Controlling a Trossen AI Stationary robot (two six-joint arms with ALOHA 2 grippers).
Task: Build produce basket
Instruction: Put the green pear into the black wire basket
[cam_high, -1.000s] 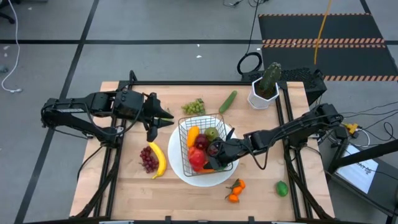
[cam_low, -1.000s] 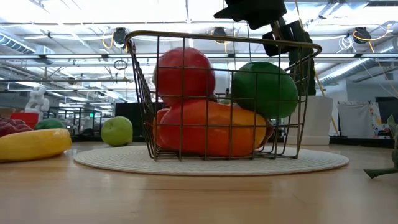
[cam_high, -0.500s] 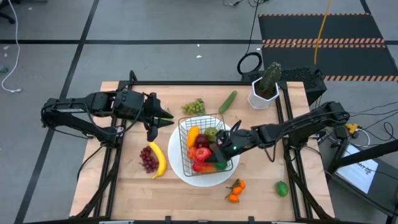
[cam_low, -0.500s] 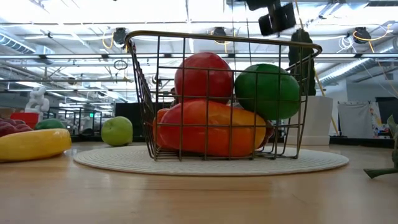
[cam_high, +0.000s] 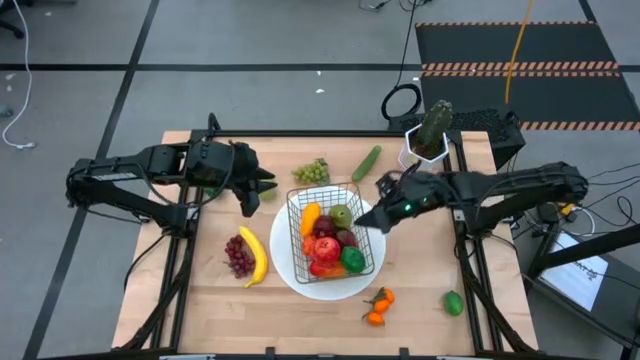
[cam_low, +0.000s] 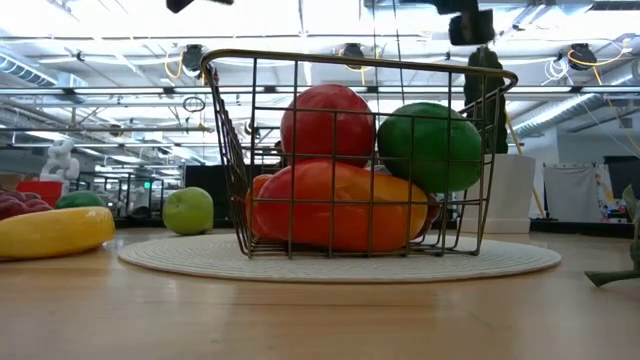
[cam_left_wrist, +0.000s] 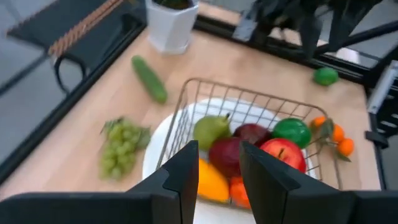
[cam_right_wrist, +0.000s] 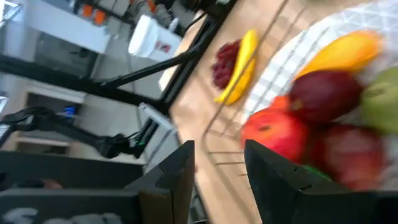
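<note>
Right wrist view: basket (cam_right_wrist: 261, 118), writing illegible.

Even, bright overhead light. High view sharp, shadows soft and short beside the basket (cam_high: 333, 236) on the table (cam_high: 210, 300). Low view: ceiling lights (cam_low: 300, 15) blown out toward 12 o'clock; nearest tabletop out of focus. Right wrist view heavily motion-blurred; banana (cam_right_wrist: 239, 68) and apple (cam_right_wrist: 272, 134) smeared. Left wrist view softer; grapes (cam_left_wrist: 121, 146) at 9 o'clock blurred.

Grey tiled floor (cam_high: 250, 40), black hazard-striped mat (cam_high: 520, 45); bright ceiling lights (cam_low: 120, 15), pale wooden table (cam_high: 420, 300)
</note>
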